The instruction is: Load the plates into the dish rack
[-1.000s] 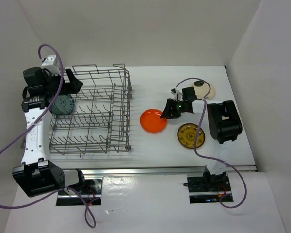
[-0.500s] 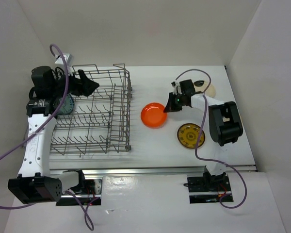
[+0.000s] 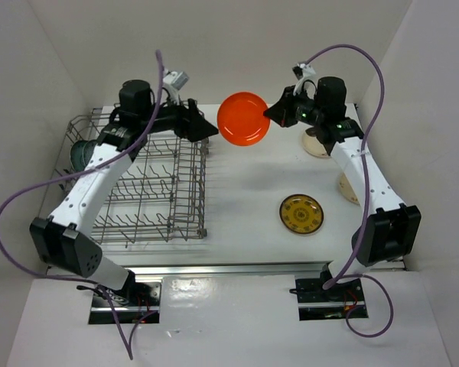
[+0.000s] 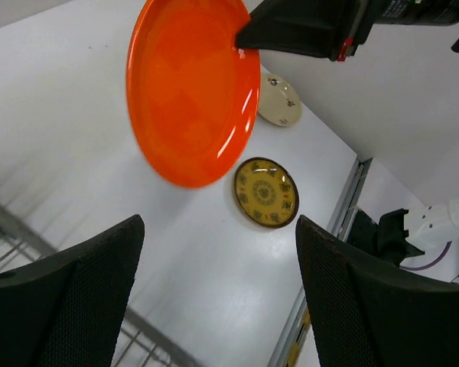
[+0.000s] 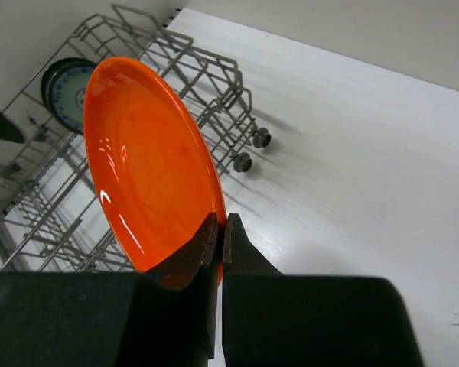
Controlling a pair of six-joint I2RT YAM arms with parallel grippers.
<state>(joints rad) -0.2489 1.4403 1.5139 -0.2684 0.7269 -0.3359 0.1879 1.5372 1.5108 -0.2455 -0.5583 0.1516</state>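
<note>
Yellow-brown patterned plate point(image 3: 301, 214): laid flat on the table point(image 3: 245, 191) at about 4 o'clock in the overhead view, well apart from both arms.

Dish rack point(image 3: 201, 200): set at the table's 9 o'clock side. A blue-green patterned plate point(image 3: 80, 153) is stood on edge among the tines at its far-left end; most rows are seen unfilled.

Cream plate point(image 3: 320, 145): dark-marked, laid flat at about 2 o'clock and partly hidden by the right arm.

Left gripper point(image 3: 205, 130): jaws spread wide with nothing between them, held over the rack's far-right corner and aimed at the 9 o'clock edge of the lifted plate, near it but not touching.

Orange plate point(image 3: 243, 118): carried in the air above the table's 12 o'clock end, tilted only mildly.

Right gripper point(image 3: 274, 115): closed tight on the orange plate's rim at its 3 o'clock edge; only a narrow strip of rim is pinched.

Handling, as judged: the plate is taken to be light, stiff and brittle, and its glossy glaze to be slippery, so a rim pinch may let it pivot or slide.

Hold, as judged: the free 9 o'clock rim is best taken, with the pads set well in past the lip.
</note>
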